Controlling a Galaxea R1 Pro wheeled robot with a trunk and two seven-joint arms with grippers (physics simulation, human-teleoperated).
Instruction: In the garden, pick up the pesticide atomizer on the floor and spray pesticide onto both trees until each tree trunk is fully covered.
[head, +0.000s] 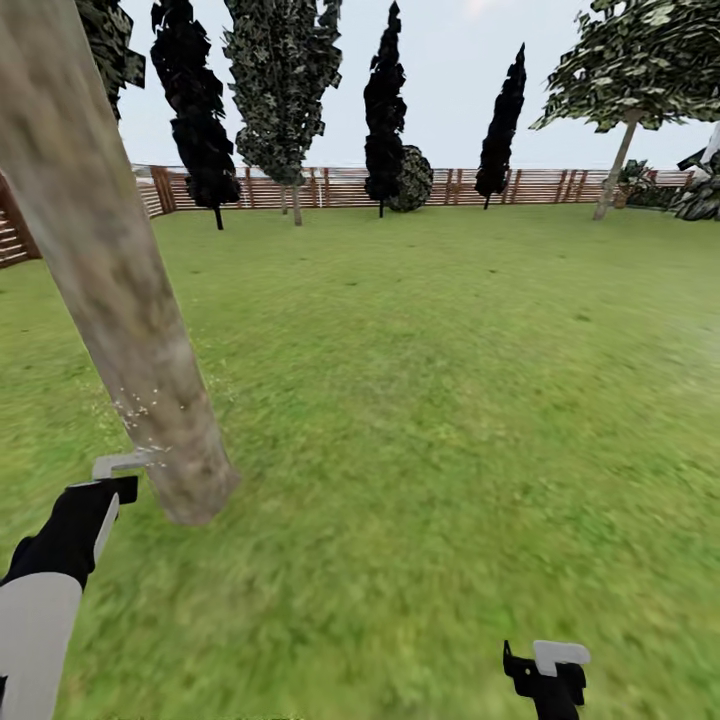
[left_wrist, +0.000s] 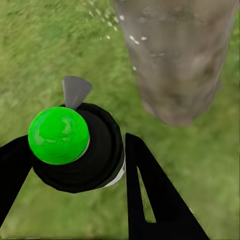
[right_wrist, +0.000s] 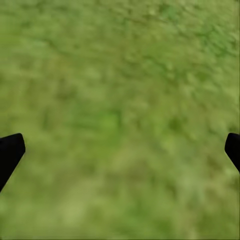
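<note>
Green-topped atomizer (left_wrist: 75, 150) apparently in left tool (left_wrist: 75, 170)

The left arm (head: 40, 610) has a pale grey-white, smooth cylindrical forearm shell, and past it a matt black, tapering wrist section. Toward the tree trunk (head: 120, 300), that black section ends in a flat light-grey bracket shaped like an L, with a thin white strip running along its side.

The left end effector (left_wrist: 75, 165) has flat, black, blade-like fingers (left_wrist: 155, 200); one carries a long narrow triangular slot cut through it.

The right end effector (head: 548, 672) is a black, angular block topped by a small light-grey plate. In the right wrist view its fingers (right_wrist: 10, 152) show as plain black tips with rounded corners. No cables, screws or printed markings can be made out.
</note>
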